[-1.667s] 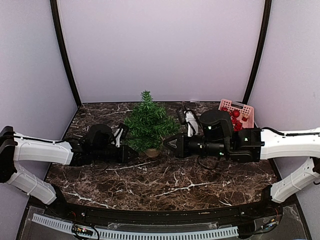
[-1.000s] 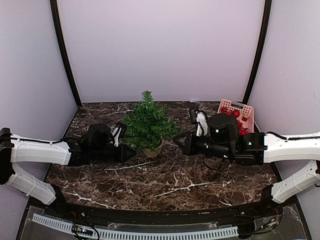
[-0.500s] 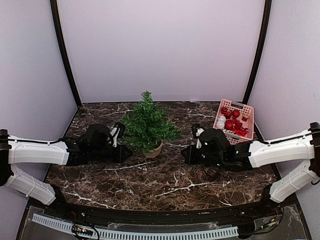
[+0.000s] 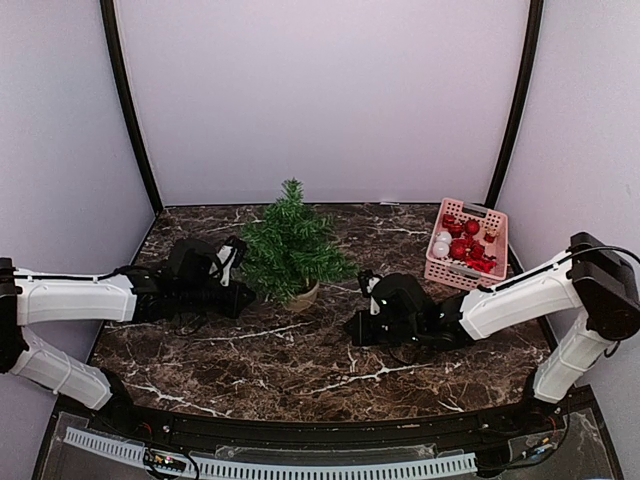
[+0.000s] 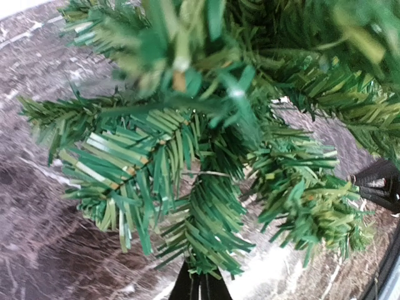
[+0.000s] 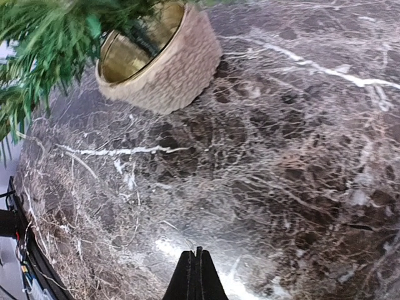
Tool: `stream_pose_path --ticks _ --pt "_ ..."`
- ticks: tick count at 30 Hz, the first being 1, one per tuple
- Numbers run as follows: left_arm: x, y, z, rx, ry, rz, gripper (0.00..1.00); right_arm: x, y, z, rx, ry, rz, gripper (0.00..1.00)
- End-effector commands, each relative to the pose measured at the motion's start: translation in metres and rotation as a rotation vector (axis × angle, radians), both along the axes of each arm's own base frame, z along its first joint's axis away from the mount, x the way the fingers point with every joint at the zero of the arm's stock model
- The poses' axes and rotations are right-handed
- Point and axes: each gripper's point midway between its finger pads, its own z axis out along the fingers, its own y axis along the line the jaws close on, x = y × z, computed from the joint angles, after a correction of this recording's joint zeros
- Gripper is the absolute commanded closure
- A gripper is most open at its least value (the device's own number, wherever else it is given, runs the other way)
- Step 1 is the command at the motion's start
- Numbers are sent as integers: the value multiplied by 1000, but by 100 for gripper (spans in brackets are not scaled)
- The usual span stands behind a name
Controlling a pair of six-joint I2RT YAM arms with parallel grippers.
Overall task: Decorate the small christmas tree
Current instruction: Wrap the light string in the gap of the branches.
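The small christmas tree (image 4: pixel 291 245) stands on the bench (image 4: pixel 300 370), bare as far as I can see; the baubles (image 4: pixel 462 245) lie in the pink basket (image 4: pixel 440 272) well to its right. Left pincer (image 4: pixel 238 296) and right pincer (image 4: pixel 355 328) flank the tree, both pressed together, empty, so decorating looks unstarted

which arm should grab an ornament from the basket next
Probably right: the pink basket sits back right, nearer the right gripper; the left gripper is across the tree from it.
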Motion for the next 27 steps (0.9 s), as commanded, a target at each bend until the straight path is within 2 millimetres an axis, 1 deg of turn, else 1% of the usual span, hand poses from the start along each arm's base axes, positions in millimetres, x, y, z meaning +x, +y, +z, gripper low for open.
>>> stream_pose_path --ticks 1,2,3,4,5,6,7,8,9,10,11,12,13,14,16,17,18,19,21,22,23,24,25,26,27 --pt "18 13 11 81 -68 49 93 -1 25 18 83 -24 69 100" --pt "20 15 14 82 -78 58 90 -2 26 19 87 -26 75 100" --pt "19 18 18 89 -88 71 84 -3 28 20 90 -29 82 100" --pt "17 22 17 99 -82 77 80 -4 29 22 94 -33 86 100" --pt "16 25 25 91 -100 90 71 -5 30 23 97 -34 89 100" --pt "13 29 24 97 -92 96 66 -6 31 24 100 -38 96 100" --pt "11 33 33 82 -109 111 57 -7 32 25 102 -39 99 100" --pt "7 38 31 91 -99 117 49 -7 33 26 104 -42 102 100" --pt "5 42 39 73 -110 132 46 -8 34 27 105 -43 107 100" --pt "0 46 36 82 -97 138 42 -9 35 28 108 -44 110 100" --pt "-4 48 44 56 -103 145 40 -10 35 29 110 -44 114 100" --pt "-9 51 42 57 -82 144 39 -11 36 29 111 -44 116 100" --pt "-14 49 47 18 -70 144 39 -11 36 30 113 -47 118 100" --pt "-18 48 47 5 -53 136 39 -12 36 31 116 -49 119 100" --pt "-30 34 53 -64 -26 100 38 -11 36 34 121 -54 118 100" --pt "-37 23 56 -99 -10 81 38 -12 35 34 121 -54 119 100" --pt "-40 15 60 -133 -14 63 38 -12 35 35 122 -56 120 100" --pt "-46 1 64 -180 -6 42 38 -12 35 36 122 -59 119 100" --pt "-51 -19 66 -246 22 20 38 -11 34 39 124 -64 113 100" --pt "-53 -26 61 -254 48 10 38 -11 33 40 124 -67 109 100" --pt "-52 -36 68 -308 42 9 37 -11 32 41 126 -71 106 100" --pt "-54 -45 63 -323 74 -11 37 -11 32 43 130 -74 103 100" --pt "-53 -52 68 -354 65 -23 36 -11 32 44 132 -77 101 100" --pt "-52 -56 62 -351 82 -24 35 -11 31 45 135 -79 99 100" --pt "-49 -60 65 -365 75 -24 34 -11 31 47 137 -83 97 100"
